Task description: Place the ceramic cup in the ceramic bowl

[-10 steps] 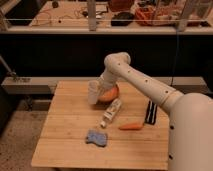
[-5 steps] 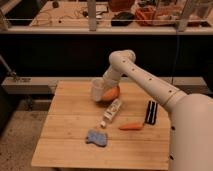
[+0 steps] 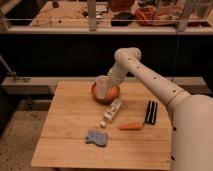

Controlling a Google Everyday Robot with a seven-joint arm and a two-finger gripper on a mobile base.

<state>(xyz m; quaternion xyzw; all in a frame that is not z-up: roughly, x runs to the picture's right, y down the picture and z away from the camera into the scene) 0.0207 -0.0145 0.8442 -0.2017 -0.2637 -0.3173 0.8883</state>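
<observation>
The ceramic cup (image 3: 102,86), small, white and tapered, stands upright inside the left part of the ceramic bowl (image 3: 112,95), a round orange-brown dish at the back middle of the wooden table (image 3: 65,125). My gripper (image 3: 110,80) reaches down from the white arm at the upper right and sits right at the cup's right side, over the bowl. The contact between gripper and cup is not visible.
A white rectangular tube (image 3: 113,111) lies just in front of the bowl. An orange carrot (image 3: 131,126) and a black striped object (image 3: 150,112) lie to the right. A blue sponge-like piece (image 3: 96,138) rests near the front. A dark counter and shelf stand behind.
The arm has carried the cup a little to the right, from the bowl's left edge to inside the bowl. More of the bowl's rim shows now.
</observation>
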